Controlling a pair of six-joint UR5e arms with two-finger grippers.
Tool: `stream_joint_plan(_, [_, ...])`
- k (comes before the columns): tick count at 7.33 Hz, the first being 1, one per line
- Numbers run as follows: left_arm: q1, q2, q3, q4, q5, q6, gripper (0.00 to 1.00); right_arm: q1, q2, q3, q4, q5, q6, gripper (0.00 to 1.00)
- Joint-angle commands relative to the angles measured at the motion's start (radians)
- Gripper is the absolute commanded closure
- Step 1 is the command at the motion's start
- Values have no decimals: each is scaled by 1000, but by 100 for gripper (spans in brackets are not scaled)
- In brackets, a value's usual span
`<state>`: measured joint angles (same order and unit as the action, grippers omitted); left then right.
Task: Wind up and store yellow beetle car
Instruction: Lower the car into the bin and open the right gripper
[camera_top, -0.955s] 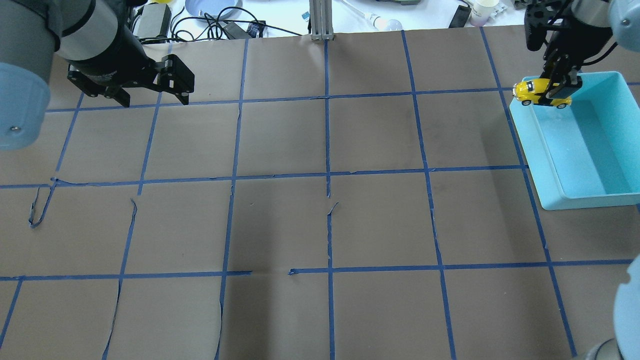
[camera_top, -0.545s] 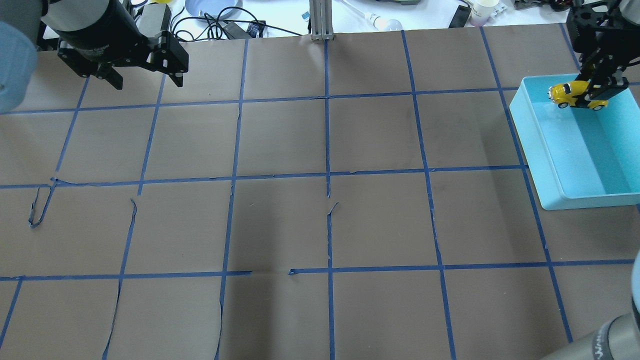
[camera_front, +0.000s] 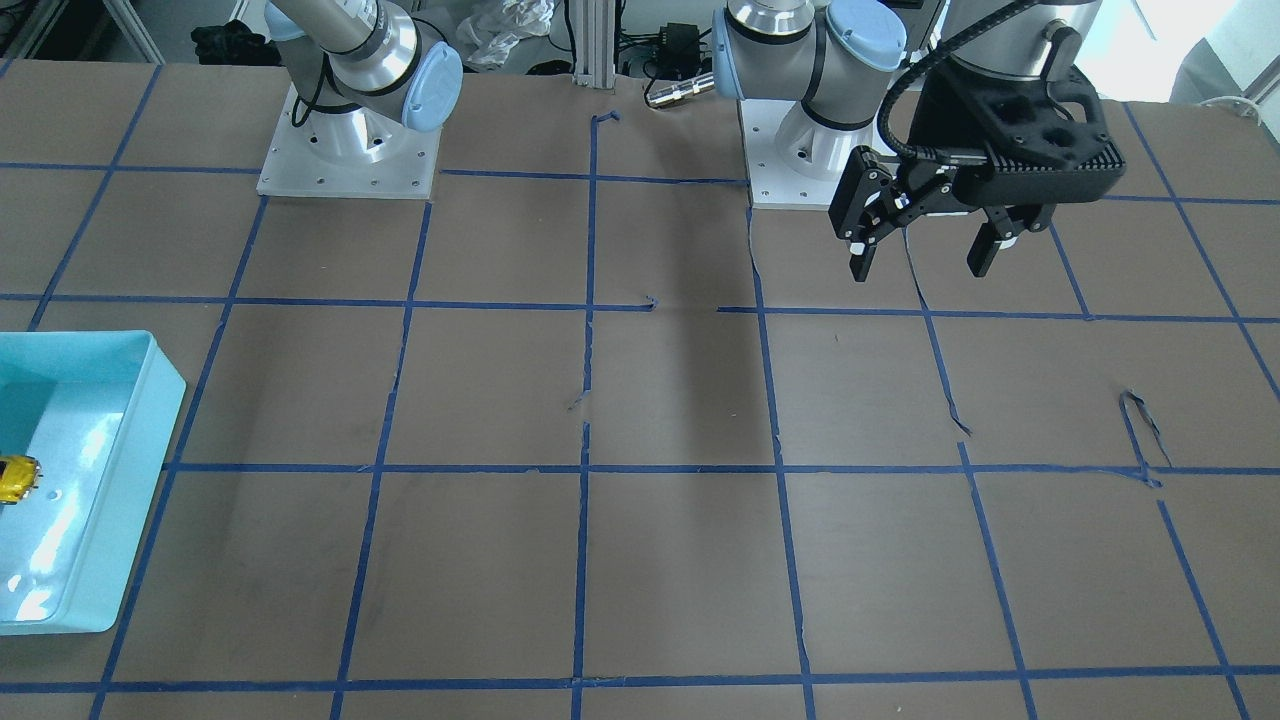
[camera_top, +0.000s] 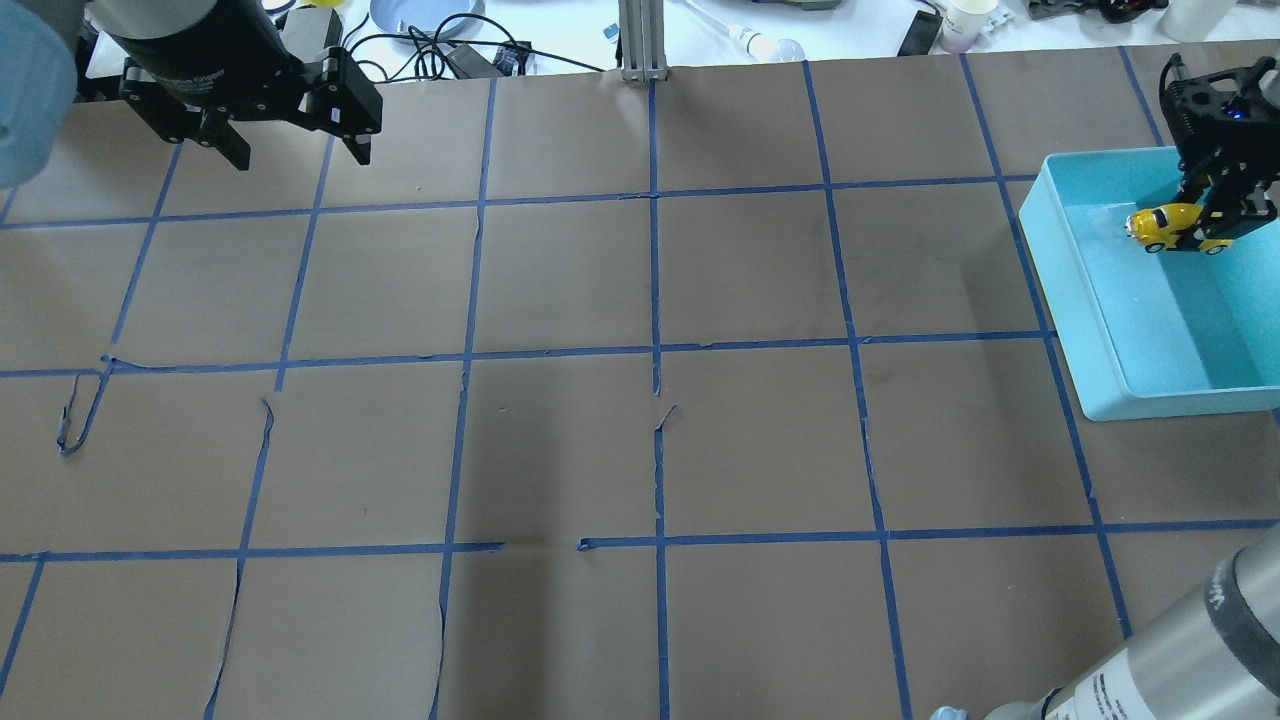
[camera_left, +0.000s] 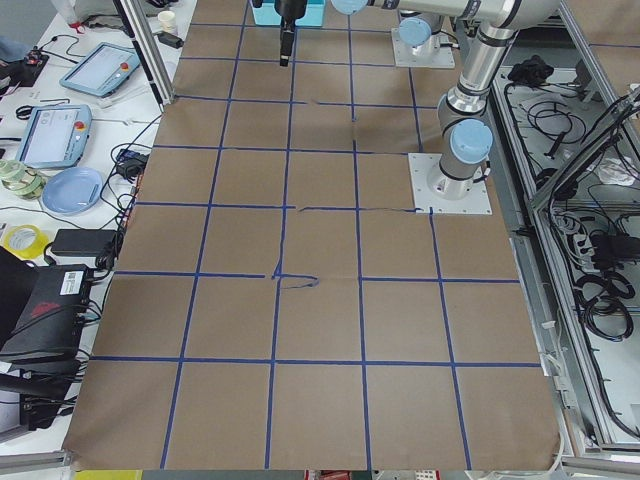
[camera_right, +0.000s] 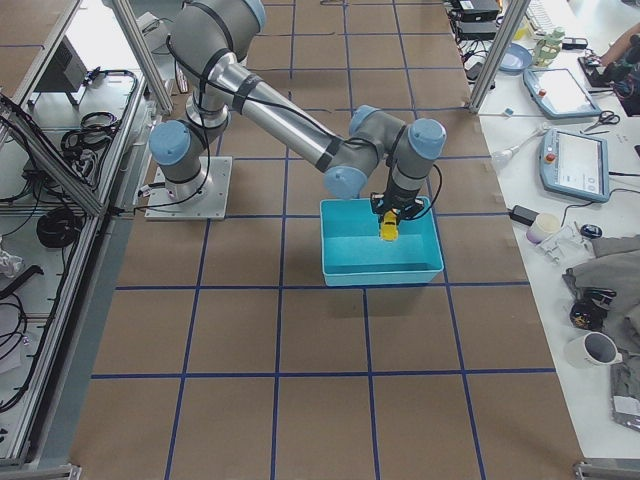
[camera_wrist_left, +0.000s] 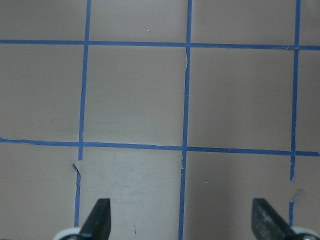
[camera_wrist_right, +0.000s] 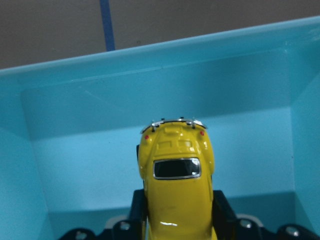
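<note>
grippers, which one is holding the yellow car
The right gripper, shut on the yellow beetle car over the blue bin; the left gripper hangs open and empty.

Yellow beetle car (camera_wrist_right: 175, 180): glossy bright-yellow rounded body, dark rear window, silver bumper and two red tail lights, as I see it from the right wrist. It is clamped by its flanks between the fingers of the right gripper (camera_top: 1212, 215). It hangs within the teal bin (camera_top: 1072, 290), toward the end farther from the robot. It does not touch the floor.
</note>
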<state>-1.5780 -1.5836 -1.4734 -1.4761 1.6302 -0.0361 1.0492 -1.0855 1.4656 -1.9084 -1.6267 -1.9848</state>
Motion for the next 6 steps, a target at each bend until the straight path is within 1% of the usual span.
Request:
stream_joint_plan(1, [-2, 17, -25, 3, -3, 2, 0, -1, 65, 54, -154, -15, -5, 100])
stream_joint_plan(2, [-3, 22, -34, 7, -4, 2, 0, -1, 73, 74, -159, -13, -2, 100])
stream_joint_plan(3, [-3, 22, -36, 7, -6, 2, 0, -1, 76, 87, -164, -13, -2, 85])
stream_joint_plan(4, [-3, 24, -36, 7, -7, 2, 0, -1, 75, 85, -163, -4, 0, 18])
stream_joint_plan(5, [-3, 25, -36, 7, -10, -2, 0, -1, 58, 75, -159, -12, 4, 12])
stream_joint_plan(6, [-3, 25, -36, 7, -10, -2, 0, -1, 11, 82, -153, -12, 26, 13])
